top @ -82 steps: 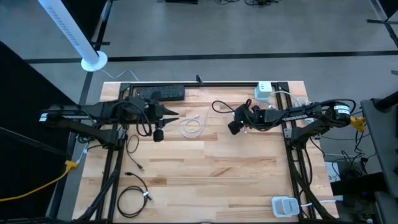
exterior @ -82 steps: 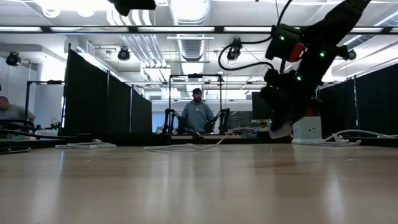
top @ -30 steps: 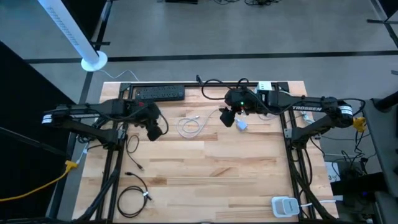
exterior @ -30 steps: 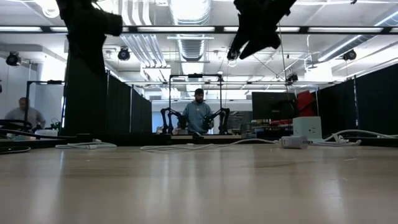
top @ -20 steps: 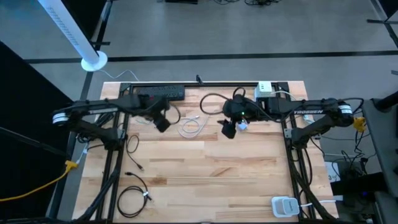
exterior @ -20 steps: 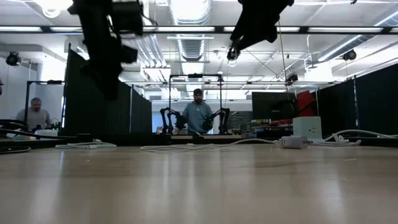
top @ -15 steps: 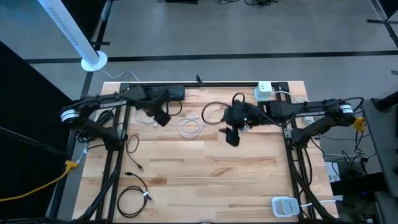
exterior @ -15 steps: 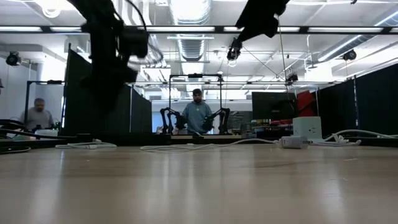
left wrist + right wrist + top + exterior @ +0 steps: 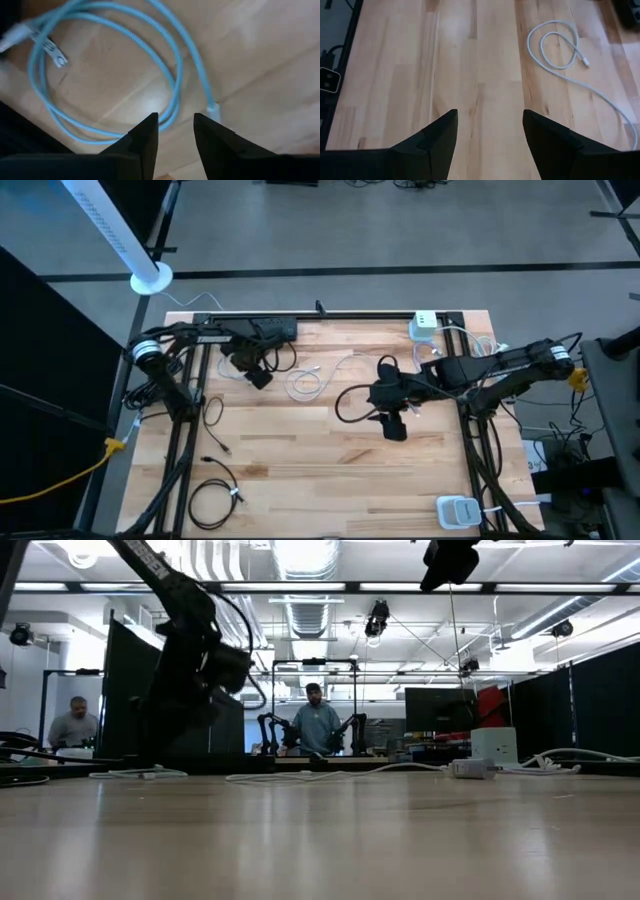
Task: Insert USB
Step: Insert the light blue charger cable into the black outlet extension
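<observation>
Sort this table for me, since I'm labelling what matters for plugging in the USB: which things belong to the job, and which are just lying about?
Belongs to the job:
- light blue cable, under the left gripper
- white cable, coiled mid-table
- white charger block, far edge
- right gripper, open over bare wood

Lying about:
- black power strip
- black cables, near left corner
- white box, near right corner

Both arms are dark, slender and jointed, mounted on black frames at the table's sides; the left arm [image 9: 190, 338] carries a pale ring near its base; the right arm [image 9: 500, 362] bears a yellow tag at its base; black cables loop beside each wrist; fingers [image 9: 547, 137] are matte black wedges.
</observation>
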